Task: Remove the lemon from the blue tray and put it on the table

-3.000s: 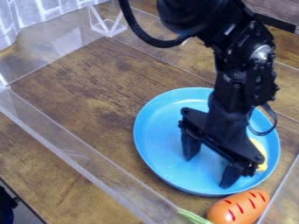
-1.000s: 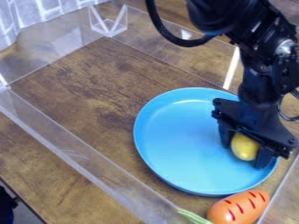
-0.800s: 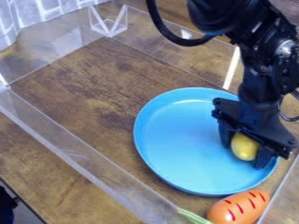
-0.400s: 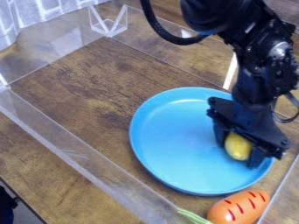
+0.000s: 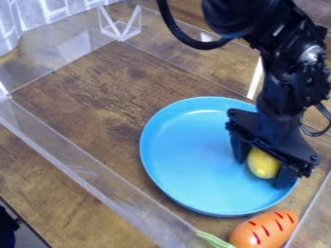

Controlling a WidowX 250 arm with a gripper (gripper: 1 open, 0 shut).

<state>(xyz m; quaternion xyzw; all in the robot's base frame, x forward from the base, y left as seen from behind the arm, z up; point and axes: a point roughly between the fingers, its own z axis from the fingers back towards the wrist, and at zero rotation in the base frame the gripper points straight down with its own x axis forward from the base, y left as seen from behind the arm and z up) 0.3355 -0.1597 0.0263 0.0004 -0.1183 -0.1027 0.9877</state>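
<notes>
Pincer (image 5: pixel 265 162) fingers flank the lemon (image 5: pixel 264 164), seemingly touching it

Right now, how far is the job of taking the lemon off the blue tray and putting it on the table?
Done: the claw has come down over the lemon, one finger on each side of it. In hand: the grasp; whether the claw is pressing the lemon cannot be told. Left: the lemon sits over the right side of the blue tray, so it must be carried off and set on the table.
</notes>
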